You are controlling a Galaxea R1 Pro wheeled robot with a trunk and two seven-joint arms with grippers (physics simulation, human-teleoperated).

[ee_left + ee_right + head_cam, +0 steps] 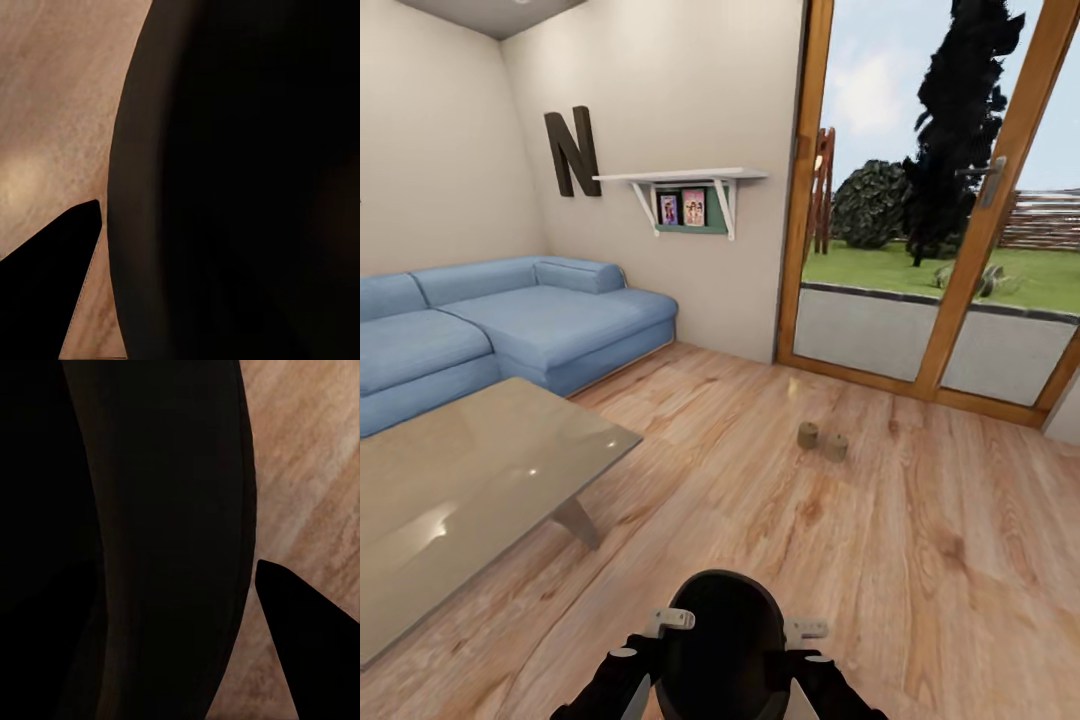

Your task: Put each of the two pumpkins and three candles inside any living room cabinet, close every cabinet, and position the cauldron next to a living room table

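Note:
The cauldron (pixel 725 640), black and round, hangs low in front of me between both arms. My left gripper (pixel 650 645) holds its left rim and my right gripper (pixel 800 650) its right rim. In the left wrist view the cauldron's dark wall (pixel 240 180) sits against one black finger (pixel 52 277). The right wrist view shows the same wall (pixel 150 540) beside a finger (pixel 307 637). Two stubby candles stand on the plank floor ahead, a brown candle (pixel 808 434) and a paler candle (pixel 836 447) just right of it. The pumpkins and the cabinet are out of view.
A glass-topped coffee table (pixel 470 480) stands close on my left, with a blue corner sofa (pixel 510 330) behind it. A wood-framed glass door (pixel 930 250) fills the far wall beyond the candles. Bare plank floor (pixel 920 580) stretches to the right.

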